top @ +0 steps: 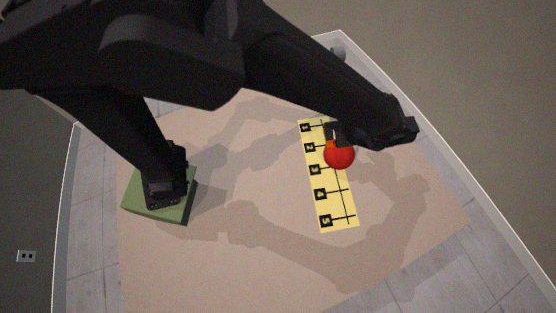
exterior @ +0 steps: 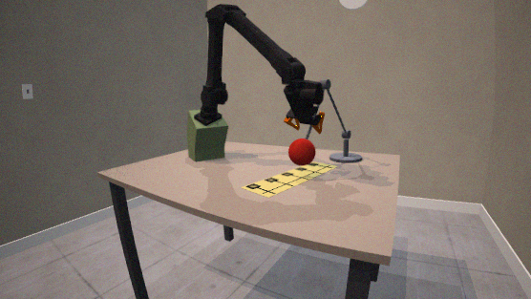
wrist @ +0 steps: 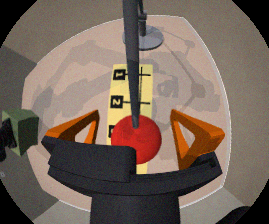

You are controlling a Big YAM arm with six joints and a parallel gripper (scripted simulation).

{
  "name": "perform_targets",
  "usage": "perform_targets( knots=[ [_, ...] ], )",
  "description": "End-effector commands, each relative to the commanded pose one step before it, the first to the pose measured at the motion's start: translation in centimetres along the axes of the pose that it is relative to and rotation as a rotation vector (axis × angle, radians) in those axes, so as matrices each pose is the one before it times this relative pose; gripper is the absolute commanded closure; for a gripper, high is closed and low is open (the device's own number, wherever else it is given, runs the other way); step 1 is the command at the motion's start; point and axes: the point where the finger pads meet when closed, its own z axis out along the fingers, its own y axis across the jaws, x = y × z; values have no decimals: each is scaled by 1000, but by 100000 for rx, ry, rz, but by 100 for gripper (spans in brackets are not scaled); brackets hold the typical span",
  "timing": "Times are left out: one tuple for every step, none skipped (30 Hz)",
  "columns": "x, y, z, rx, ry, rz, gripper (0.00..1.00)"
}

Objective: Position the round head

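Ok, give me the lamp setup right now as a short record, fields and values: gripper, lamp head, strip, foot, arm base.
gripper: open, holding nothing, orange fingers spread either side of the lamp's rod
lamp head: red ball, off the bench, free of the fingers, below the gripper
position on strip: top view puts the head between lines 2 and 3
lamp foot: grey disc on the bench beyond mark 1
arm base: green block near the table's far left corner

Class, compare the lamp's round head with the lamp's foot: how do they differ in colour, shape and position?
The head is a bright red ball; the foot is a flat grey disc. The head hangs free above the yellow strip, while the foot rests on the bench beyond the strip's far end. Both belong to one lamp, joined by thin grey rods.
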Motion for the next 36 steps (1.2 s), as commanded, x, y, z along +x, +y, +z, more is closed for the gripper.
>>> perform_targets(
  knots=[
    [115,-473,-596,1538,335,-12,0],
    [0,0,0,0,0,0,0],
    [0,0,0,0,0,0,0],
    [-24,15,18,-46,-27,-38,0],
    [-24,15,18,-46,-27,-38,0],
    [-24,15,18,-46,-27,-38,0],
    [-24,15,18,-46,-27,-38,0],
    [-24,15,18,-46,-27,-38,0],
    [-24,15,18,-46,-27,-38,0],
    [-24,15,18,-46,-27,-38,0],
    [-24,15,18,-46,-27,-38,0],
    [-24,14,18,-46,-27,-38,0],
    [-24,14,18,-46,-27,-38,0],
    [-24,14,18,-46,-27,-38,0],
    [-24,14,18,-46,-27,-38,0],
    [-24,14,18,-46,-27,-38,0],
    [-24,14,18,-46,-27,-38,0],
    [-24,14,18,-46,-27,-38,0],
    [0,0,0,0,0,0,0],
    [0,0,0,0,0,0,0],
    [0,0,0,0,0,0,0],
    [0,0,0,0,0,0,0],
    [0,0,0,0,0,0,0],
    [0,0,0,0,0,0,0],
    [0,0,0,0,0,0,0],
    [0,0,0,0,0,0,0],
    [0,0,0,0,0,0,0],
    [0,0,0,0,0,0,0],
    [0,0,0,0,0,0,0],
    [0,0,0,0,0,0,0],
    [0,0,0,0,0,0,0],
    [0,0,0,0,0,0,0],
    [0,0,0,0,0,0,0],
    [0,0,0,0,0,0,0],
    [0,0,0,0,0,0,0],
    [0,0,0,0,0,0,0]
  ],
)
